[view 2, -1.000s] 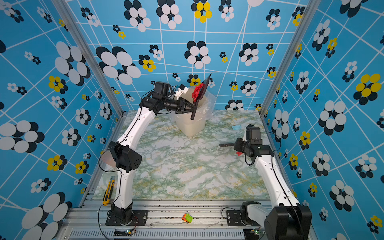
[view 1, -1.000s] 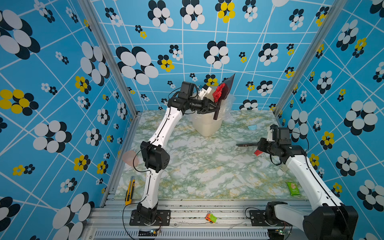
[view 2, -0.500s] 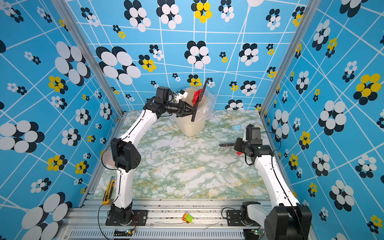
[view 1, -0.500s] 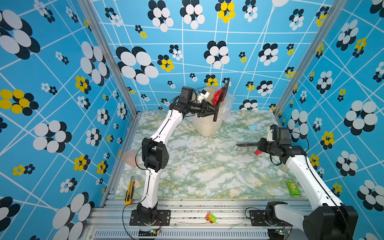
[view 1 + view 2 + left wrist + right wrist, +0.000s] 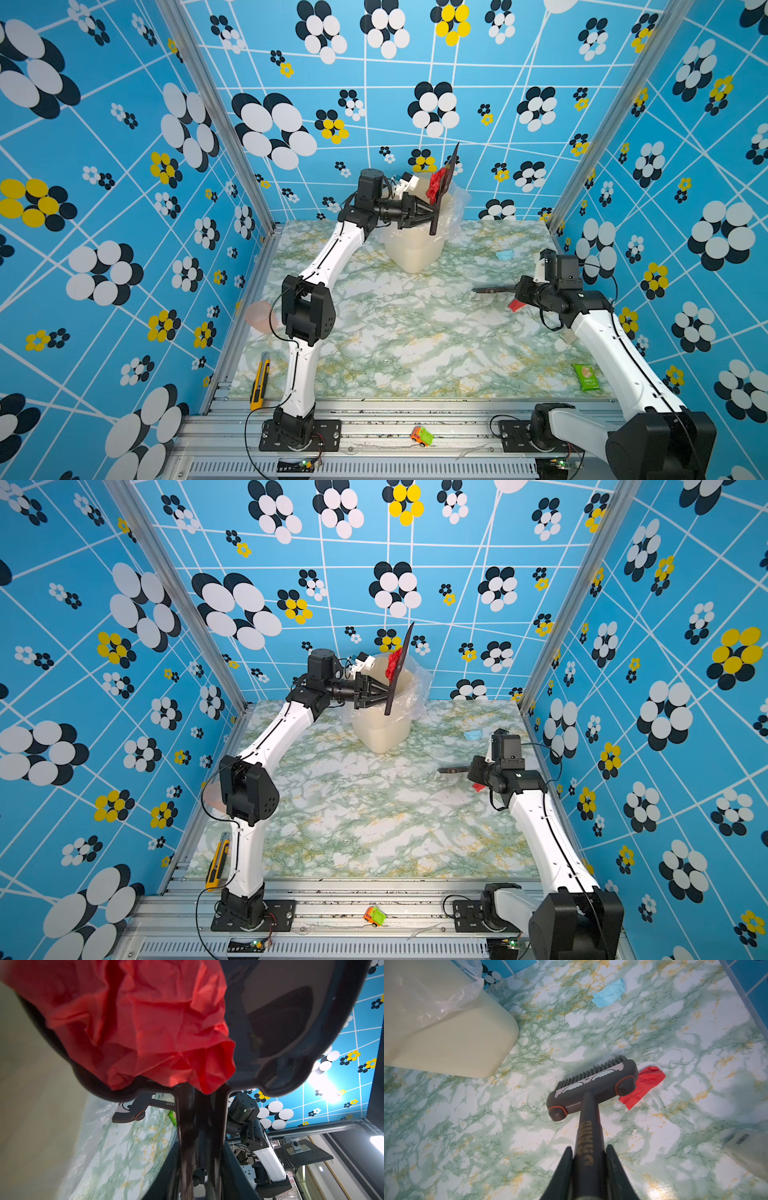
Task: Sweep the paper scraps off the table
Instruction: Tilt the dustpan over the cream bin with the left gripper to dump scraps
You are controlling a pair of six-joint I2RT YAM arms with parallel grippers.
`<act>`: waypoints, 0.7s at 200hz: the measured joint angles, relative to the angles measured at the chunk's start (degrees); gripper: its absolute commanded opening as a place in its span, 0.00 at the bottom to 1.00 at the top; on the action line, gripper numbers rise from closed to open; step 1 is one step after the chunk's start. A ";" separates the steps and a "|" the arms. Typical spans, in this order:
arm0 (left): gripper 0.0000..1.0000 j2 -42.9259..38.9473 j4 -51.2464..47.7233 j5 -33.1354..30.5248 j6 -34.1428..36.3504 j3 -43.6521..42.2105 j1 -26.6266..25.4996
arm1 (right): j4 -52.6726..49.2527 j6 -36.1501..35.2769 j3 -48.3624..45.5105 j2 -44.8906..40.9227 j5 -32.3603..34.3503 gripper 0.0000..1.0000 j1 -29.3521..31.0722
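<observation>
The left jaws were clamped narrowly on the handle of a dark dustpan (image 5: 444,183), and that arm held it up at the back of the worktop (image 5: 415,332), right over the cream bin (image 5: 415,253) with its clear liner. In both top views the dustpan stood almost on edge, its handle end low and its lip high. A crumpled red wad (image 5: 434,188) lay against the face turned towards the left arm. The left wrist view showed the wad (image 5: 135,1022) bunched at the handle end of the pan (image 5: 291,1012).

The next move turned on the wad sitting above the bin's open mouth, not beyond its rim. From there it looked ready to drop straight in with a little more tilt or a shake. Whether it was sliding freely or caught on the pan could not be told.

The right jaws were closed tight on the handle of a grey brush (image 5: 591,1084), which pointed from the right side towards the middle of the worktop. A flat red scrap (image 5: 643,1084) lay just beside one end of the brush head, partly tucked behind it. A light blue scrap (image 5: 609,993) lay well apart, towards the back wall and to the right of the bin (image 5: 446,1039). Both were on the right arm's side, so it was the nearer arm for them. Whether the bristles touched the worktop could not be made out. Two scraps left on the marble surface suggested the job was well along but not finished.
</observation>
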 measured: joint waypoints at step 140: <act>0.00 -0.68 31.32 2.34 -24.17 -8.85 0.70 | -0.07 -0.22 0.00 -0.39 0.31 0.00 0.00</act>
